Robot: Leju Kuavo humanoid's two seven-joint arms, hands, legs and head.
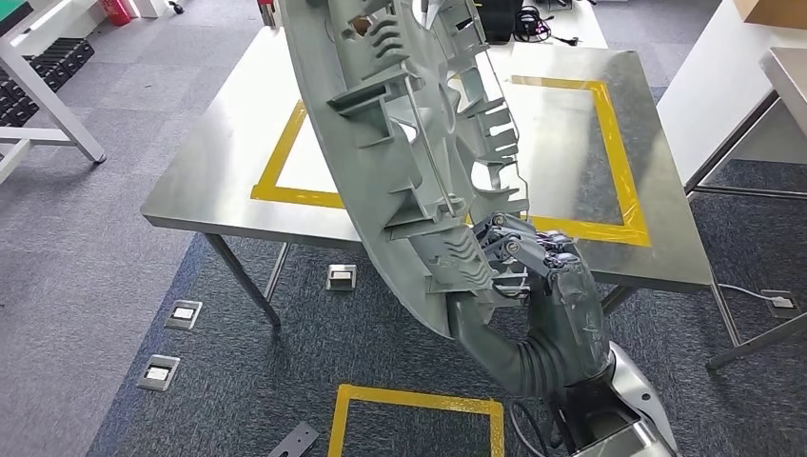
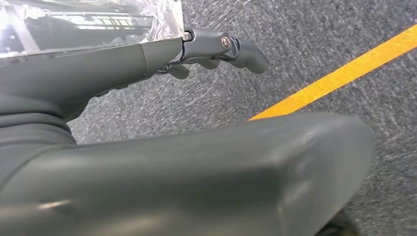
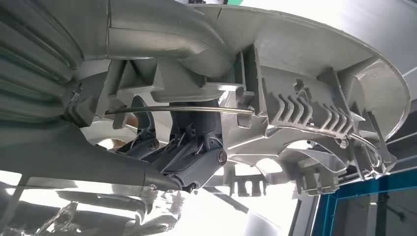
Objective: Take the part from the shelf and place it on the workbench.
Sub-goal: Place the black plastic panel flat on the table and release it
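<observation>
Held up close to the head camera, the grey ribbed part is grasped at its lower rim by the right hand, above the near edge of the workbench. Gripped so low, it could tip or slip before being set down. Nothing is held by the left hand, its fingers held open over the carpet.

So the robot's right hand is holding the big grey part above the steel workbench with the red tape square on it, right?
Not quite: the tape square on the workbench is yellow, as the head view shows. The right hand does hold the big grey part above it.
</observation>
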